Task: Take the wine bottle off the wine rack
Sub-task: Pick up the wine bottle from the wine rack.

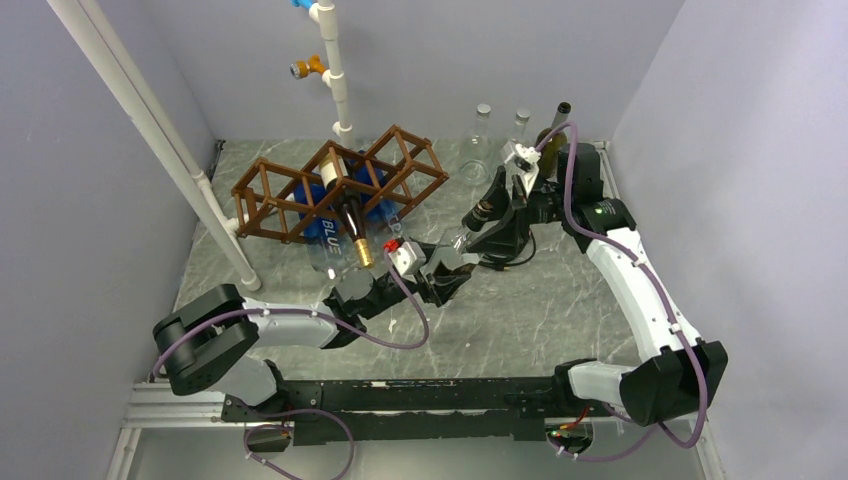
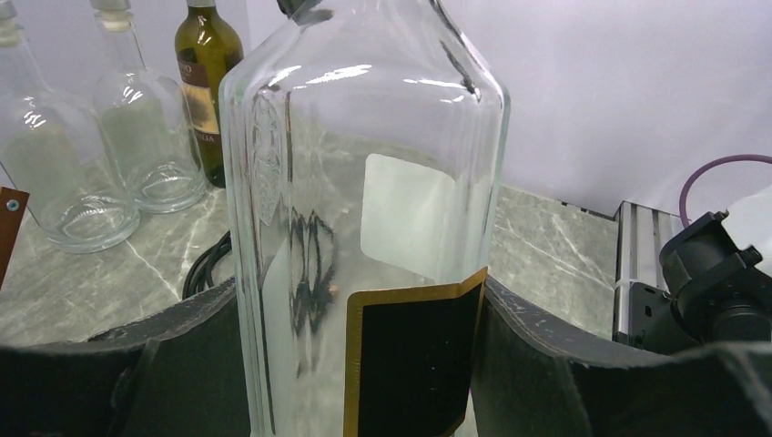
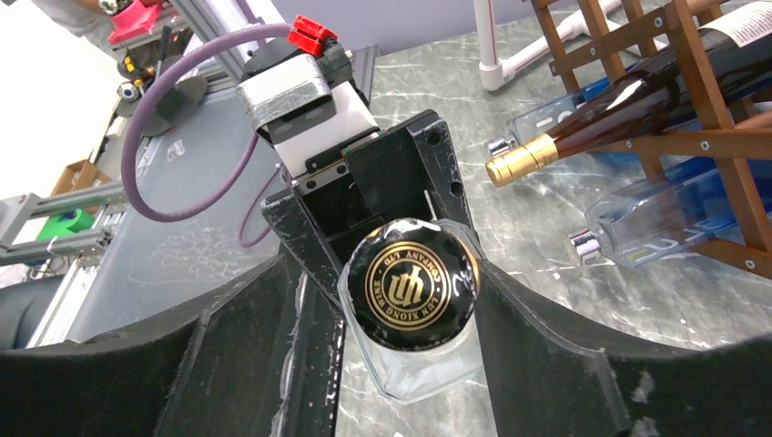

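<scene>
Left gripper (image 2: 360, 350): mine, clamped on the body of the clear bottle (image 2: 364, 182). Both fingers (image 2: 564, 364) press its sides at the black-and-gold label.
Right gripper (image 3: 410, 319): at the same bottle's top end, with fingers on either side of the black cap (image 3: 411, 284) and its gold emblem. One finger meets the glass shoulder. My left gripper's finger crowds the other side, so I cannot tell whether this gripper is clamped or only around the cap.
Clear bottle: off the wine rack (image 1: 340, 185), held between my two grippers just right of the rack's near end in the top view, over the bench (image 1: 540, 310). It does not touch the bench.
Wine rack: a brown lattice set at a slant across the back left of the bench. A dark bottle (image 1: 350, 222) with a gold foil top sits in a cell, neck pointing toward me. Blue bottles (image 1: 322, 230) lie in cells beside it.
Back of bench: two empty clear bottles (image 2: 64, 173) and a green bottle (image 2: 208, 82) stand upright near the wall.
White pipe (image 1: 335, 70): upright behind the rack.
</scene>
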`<state>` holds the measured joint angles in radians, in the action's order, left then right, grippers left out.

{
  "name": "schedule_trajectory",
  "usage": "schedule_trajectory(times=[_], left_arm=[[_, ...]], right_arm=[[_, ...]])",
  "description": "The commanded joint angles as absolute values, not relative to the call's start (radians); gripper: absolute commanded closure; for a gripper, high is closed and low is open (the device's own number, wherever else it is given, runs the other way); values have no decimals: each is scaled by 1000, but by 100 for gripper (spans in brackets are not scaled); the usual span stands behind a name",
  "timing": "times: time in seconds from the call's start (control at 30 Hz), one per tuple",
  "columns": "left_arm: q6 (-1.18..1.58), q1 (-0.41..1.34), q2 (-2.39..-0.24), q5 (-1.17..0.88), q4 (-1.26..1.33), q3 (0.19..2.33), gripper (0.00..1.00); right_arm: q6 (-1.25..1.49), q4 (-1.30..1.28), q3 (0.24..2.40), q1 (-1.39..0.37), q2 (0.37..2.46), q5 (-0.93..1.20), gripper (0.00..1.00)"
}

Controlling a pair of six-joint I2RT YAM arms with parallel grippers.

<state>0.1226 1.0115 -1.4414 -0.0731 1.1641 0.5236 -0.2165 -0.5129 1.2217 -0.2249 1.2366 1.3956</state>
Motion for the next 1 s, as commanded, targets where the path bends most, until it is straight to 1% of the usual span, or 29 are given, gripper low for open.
schedule_trajectory(times=[0.0,0.2,0.27,0.33,0.4,0.5,0.53,0.57,0.63,0.7,0.73,0.77,0.87,0.97], left_arm=[[156,1019,-1435,-60,1395,598,100],[162,1019,-1446,-60,1398,603,100],[165,1018,-1449,-62,1400,605,100],[167,1017,-1451,-63,1398,607,100],[170,1018,-1453,-64,1395,607,100],[176,1017,-1460,-69,1388,606,100],[180,1017,-1463,-77,1384,606,96],[186,1016,-1465,-79,1377,605,86],[205,1013,-1465,-76,1357,600,48],[220,1007,-1459,-80,1329,592,22],[227,1005,-1451,-81,1311,588,15],[234,1000,-1442,-90,1288,585,10],[247,985,-1409,-120,1210,582,1],[263,962,-1369,-163,1125,580,1]], right_arm=[[-168,-440,1224,-239,1239,1407,28],[-141,-415,1223,-245,1242,1412,44],[-141,-411,1219,-248,1241,1417,57],[-138,-405,1214,-250,1242,1415,76],[-139,-405,1213,-251,1242,1411,99],[-143,-418,1219,-250,1242,1400,100],[-151,-423,1221,-249,1241,1397,100],[-160,-430,1222,-249,1242,1389,100],[-188,-453,1224,-246,1240,1364,100],[-204,-465,1221,-239,1236,1338,100],[-214,-472,1220,-233,1234,1331,100],[-232,-487,1221,-230,1232,1319,100],[-287,-532,1223,-221,1225,1295,100],[-317,-551,1217,-205,1215,1283,100]])
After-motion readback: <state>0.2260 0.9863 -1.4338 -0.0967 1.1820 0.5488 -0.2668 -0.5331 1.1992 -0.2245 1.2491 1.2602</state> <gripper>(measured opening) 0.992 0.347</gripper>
